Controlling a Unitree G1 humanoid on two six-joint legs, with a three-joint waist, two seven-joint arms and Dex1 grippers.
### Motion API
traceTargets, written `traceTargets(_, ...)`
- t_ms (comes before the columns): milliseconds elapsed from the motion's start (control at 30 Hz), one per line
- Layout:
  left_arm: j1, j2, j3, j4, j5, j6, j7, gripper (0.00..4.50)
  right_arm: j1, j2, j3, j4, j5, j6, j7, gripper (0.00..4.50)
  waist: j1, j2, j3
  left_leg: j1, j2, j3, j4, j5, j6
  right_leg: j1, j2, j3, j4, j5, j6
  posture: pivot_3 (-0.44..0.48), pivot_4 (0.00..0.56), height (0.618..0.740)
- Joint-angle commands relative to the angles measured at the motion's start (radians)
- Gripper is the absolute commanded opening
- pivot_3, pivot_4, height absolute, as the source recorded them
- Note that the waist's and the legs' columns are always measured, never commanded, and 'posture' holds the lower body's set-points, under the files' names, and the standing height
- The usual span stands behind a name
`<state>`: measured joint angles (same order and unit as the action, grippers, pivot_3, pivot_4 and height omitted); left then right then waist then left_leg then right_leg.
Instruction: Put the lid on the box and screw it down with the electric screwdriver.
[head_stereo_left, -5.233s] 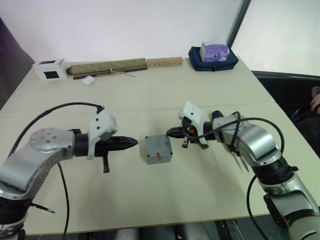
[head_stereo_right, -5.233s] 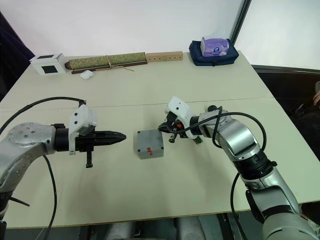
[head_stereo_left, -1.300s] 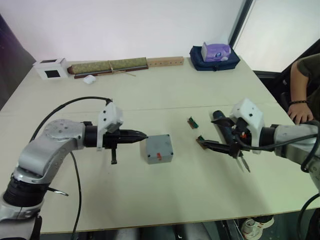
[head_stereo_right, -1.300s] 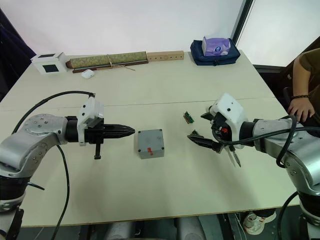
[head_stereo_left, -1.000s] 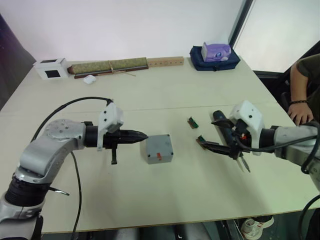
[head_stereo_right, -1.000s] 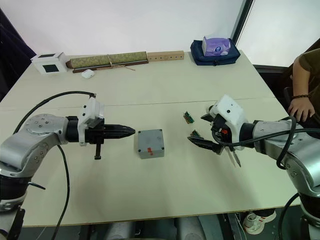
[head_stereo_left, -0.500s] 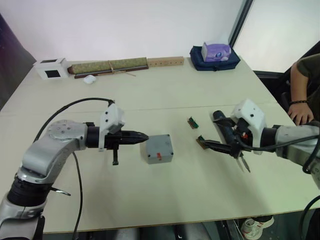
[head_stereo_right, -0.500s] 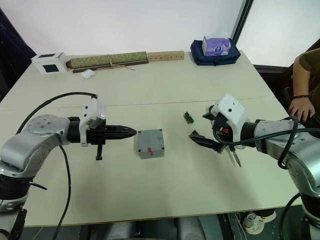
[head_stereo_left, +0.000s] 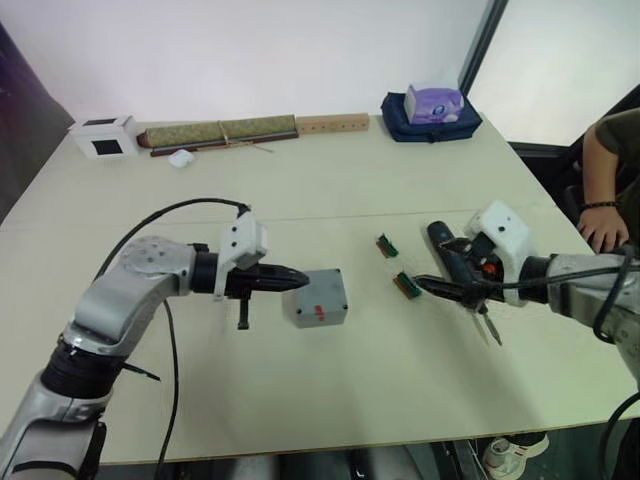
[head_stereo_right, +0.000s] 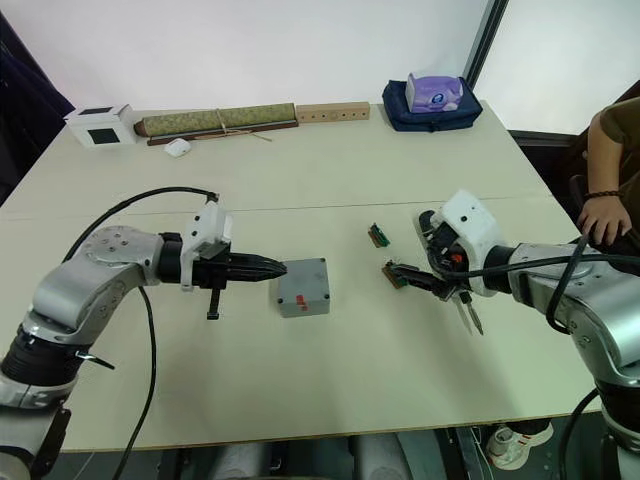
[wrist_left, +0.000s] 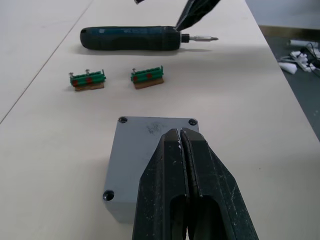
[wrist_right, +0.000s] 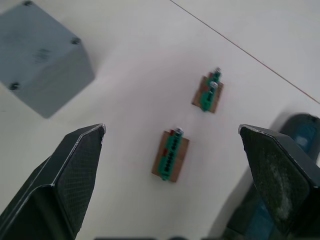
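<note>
Across the head views, one box (head_stereo_left: 320, 297) is seen on the table (head_stereo_left: 300, 400) with its lid (head_stereo_left: 319, 291) already seated, red mark facing the robot. The left gripper (head_stereo_left: 300, 279) is closed on nothing, its tip above the box, just past the lid's left edge. The right gripper (head_stereo_left: 452, 290) is spread wide over the one electric screwdriver (head_stereo_left: 452, 258), which lies on the table unheld. Two green circuit-board pieces (head_stereo_right: 382, 254) lie between box and screwdriver.

Through the left wrist view, the shut fingers (wrist_left: 182, 185) are seen low over the lid's near edge; three corner screws are counted. A push could be judged to slide the box or skew the lid before it is fastened.

Through the right wrist view, the parted fingers (wrist_right: 75, 170) frame both green pieces, with the screwdriver at one corner. A closing here might be judged to catch a green piece, or roll the screwdriver away.
</note>
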<state>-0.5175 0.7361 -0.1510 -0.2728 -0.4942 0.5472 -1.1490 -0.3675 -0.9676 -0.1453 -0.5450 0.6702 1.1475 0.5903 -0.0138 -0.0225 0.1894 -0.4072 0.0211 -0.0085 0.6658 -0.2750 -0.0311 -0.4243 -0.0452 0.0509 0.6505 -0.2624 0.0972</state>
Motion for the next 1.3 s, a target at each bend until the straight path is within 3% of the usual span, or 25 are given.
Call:
traceTargets(33,-0.028,-0.018,-0.036,0.025,0.036,-0.053,-0.032,0.0,-0.04,-0.031,0.008,0.014,-0.01,0.06,-0.013,4.46,0.0,0.0,0.0,0.0,0.0,0.0,0.0,0.0,0.0,0.0,0.0,0.0,0.0,0.0,0.0,0.0,0.15,0.74)
traceTargets(467,-0.066,-0.108,-0.089,0.149,0.122,-0.152,-0.06,0.0,-0.222,-0.097,0.165,0.251,-0.075,0.169,0.033,4.46,-0.001,0.001,0.0,0.0,0.0,0.0,0.001,0.0,0.0,0.0,0.0,0.0,0.001,0.0,0.0,0.0,0.15,0.74)
traceTargets(700,-0.066,-0.132,-0.081,0.141,0.115,-0.159,-0.056,0.0,-0.359,-0.108,0.32,0.416,-0.169,0.184,0.081,4.46,-0.002,0.001,0.0,0.0,0.0,0.0,0.001,0.0,0.0,0.0,0.0,0.0,0.002,0.0,0.0,0.0,0.15,0.74)
traceTargets(1033,-0.073,-0.158,-0.067,0.106,0.093,-0.16,-0.05,0.0,-0.606,-0.059,0.583,0.735,-0.294,0.221,0.221,4.46,-0.004,0.001,0.0,0.0,-0.001,0.0,0.001,0.0,0.0,-0.001,-0.001,0.0,0.002,0.0,0.0,0.0,0.15,0.74)
traceTargets(1300,-0.069,-0.178,-0.05,0.061,0.064,-0.136,-0.027,0.0,-0.692,-0.009,0.742,0.895,-0.398,0.155,0.36,4.46,-0.003,0.001,0.0,0.0,-0.001,0.0,0.001,0.0,0.0,-0.001,-0.001,0.0,0.002,0.0,0.0,0.0,0.15,0.74)
